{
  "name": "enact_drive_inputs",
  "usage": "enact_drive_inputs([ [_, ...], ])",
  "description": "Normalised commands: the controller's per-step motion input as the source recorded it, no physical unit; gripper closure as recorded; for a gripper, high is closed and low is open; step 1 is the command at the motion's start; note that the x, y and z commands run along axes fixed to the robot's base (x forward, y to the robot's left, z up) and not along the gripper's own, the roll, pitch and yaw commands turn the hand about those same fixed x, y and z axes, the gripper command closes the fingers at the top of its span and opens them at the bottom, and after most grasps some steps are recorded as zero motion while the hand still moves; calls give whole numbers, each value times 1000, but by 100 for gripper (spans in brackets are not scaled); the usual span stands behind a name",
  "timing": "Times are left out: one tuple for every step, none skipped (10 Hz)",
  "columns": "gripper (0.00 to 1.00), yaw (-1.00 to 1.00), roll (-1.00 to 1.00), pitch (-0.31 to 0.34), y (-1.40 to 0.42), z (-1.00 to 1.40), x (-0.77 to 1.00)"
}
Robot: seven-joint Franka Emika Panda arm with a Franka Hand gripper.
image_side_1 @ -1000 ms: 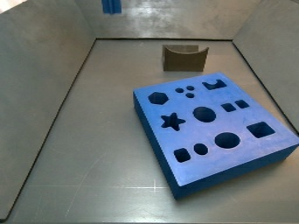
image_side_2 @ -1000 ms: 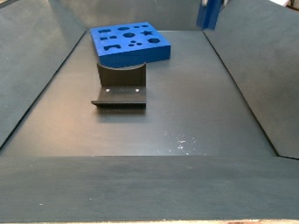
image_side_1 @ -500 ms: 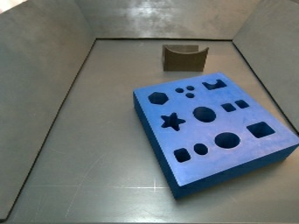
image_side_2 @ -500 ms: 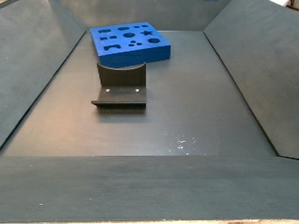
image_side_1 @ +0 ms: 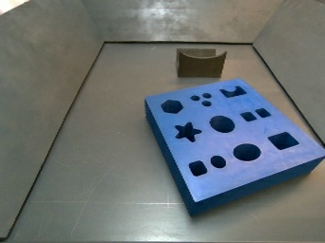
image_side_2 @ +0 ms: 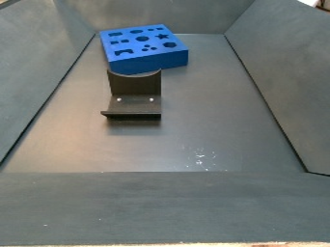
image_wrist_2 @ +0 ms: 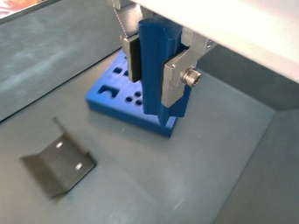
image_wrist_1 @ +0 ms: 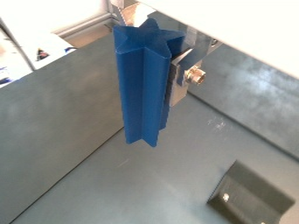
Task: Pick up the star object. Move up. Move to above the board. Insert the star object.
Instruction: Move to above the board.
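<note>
In both wrist views my gripper (image_wrist_1: pixel 152 77) (image_wrist_2: pixel 156 74) is shut on the star object (image_wrist_1: pixel 142 96) (image_wrist_2: pixel 159 48), a tall blue ridged peg held upright between the fingers (image_wrist_2: pixel 177 77), high above the floor. In a wrist view the board (image_wrist_2: pixel 114 94), a thick blue block with shaped holes, lies below and behind the peg's lower end. The board also shows in both side views (image_side_1: pixel 248 190) (image_side_2: pixel 149 64), with its star hole (image_side_1: pixel 187 131) open. The gripper and peg are out of view in both side views.
The fixture (image_side_1: pixel 200 62) (image_side_2: pixel 133 96), a dark L-shaped bracket, stands on the floor next to the board; it also shows in both wrist views (image_wrist_1: pixel 251 197) (image_wrist_2: pixel 61 162). Grey sloping walls (image_side_1: pixel 51 66) enclose the floor.
A second ago the blue peg showed at the top edge of both side views. It has since risen out of those views. The board and fixture have not moved.
</note>
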Motion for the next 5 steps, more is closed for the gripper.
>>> enact_drive_inputs([
  [100,11,-27,211,-1000,156,466],
  [100,13,2,143,-1000,159,467],
  [100,9,-15,115,-1000,164,487],
  [100,5,16,119,-1000,172,506],
  [100,9,20,120,-865,153,467],
])
